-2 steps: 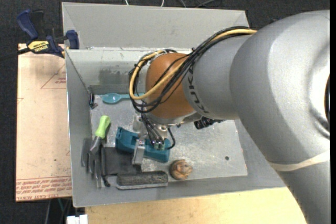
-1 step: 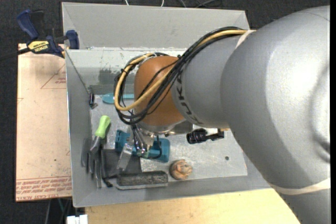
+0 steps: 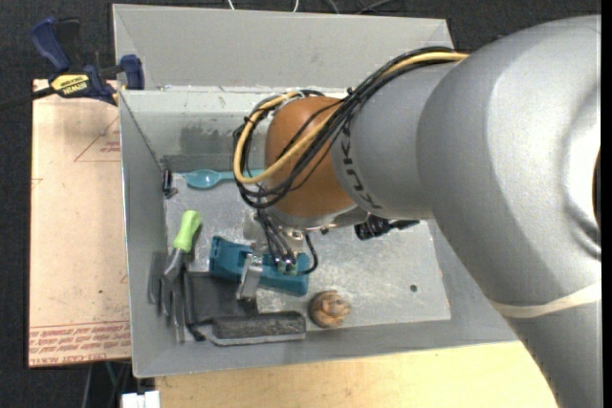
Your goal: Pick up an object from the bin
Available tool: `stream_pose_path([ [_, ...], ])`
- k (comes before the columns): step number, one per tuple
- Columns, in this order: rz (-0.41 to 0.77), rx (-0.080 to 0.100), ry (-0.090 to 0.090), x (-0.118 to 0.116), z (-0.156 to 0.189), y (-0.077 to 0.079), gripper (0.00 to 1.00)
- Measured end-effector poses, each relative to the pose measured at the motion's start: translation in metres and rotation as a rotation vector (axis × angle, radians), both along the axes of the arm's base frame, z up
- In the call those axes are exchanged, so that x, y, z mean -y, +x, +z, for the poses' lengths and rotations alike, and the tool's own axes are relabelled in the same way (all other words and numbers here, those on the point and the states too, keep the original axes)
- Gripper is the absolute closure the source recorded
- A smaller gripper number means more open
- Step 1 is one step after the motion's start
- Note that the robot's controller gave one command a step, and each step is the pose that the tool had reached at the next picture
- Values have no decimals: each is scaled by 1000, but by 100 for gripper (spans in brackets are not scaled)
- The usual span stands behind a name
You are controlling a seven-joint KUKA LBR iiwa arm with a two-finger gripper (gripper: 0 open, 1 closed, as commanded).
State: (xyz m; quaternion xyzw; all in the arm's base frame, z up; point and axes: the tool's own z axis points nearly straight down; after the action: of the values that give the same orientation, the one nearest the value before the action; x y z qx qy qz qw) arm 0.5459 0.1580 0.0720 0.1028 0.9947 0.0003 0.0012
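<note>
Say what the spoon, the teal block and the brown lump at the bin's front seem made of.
Spoon: probably plastic, smooth; its pale blue is even all over.
Teal block: likely plastic, matte; flat saturated colour and crisp moulded edges.
Brown lump: open; mottled tan with a coiled, ridged look, so perhaps a shell, perhaps a moulded toy.

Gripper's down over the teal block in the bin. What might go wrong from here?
1. The gripper is at the teal block, which lies close beside the dark grey pieces and the green-handled tool; a lift may drag or knock those.
2. The arm hides part of the block, so the grip may be off-centre and slip.
</note>
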Motion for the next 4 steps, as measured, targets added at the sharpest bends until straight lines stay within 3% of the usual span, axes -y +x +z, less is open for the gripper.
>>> stream_pose_path([
  [1, -253, 1, 9, -7, -1, -15, 100],
  [2, -254, 1, 9, -6, -1, -15, 100],
  [4, -253, -2, 7, -6, 32, -17, 100],
])
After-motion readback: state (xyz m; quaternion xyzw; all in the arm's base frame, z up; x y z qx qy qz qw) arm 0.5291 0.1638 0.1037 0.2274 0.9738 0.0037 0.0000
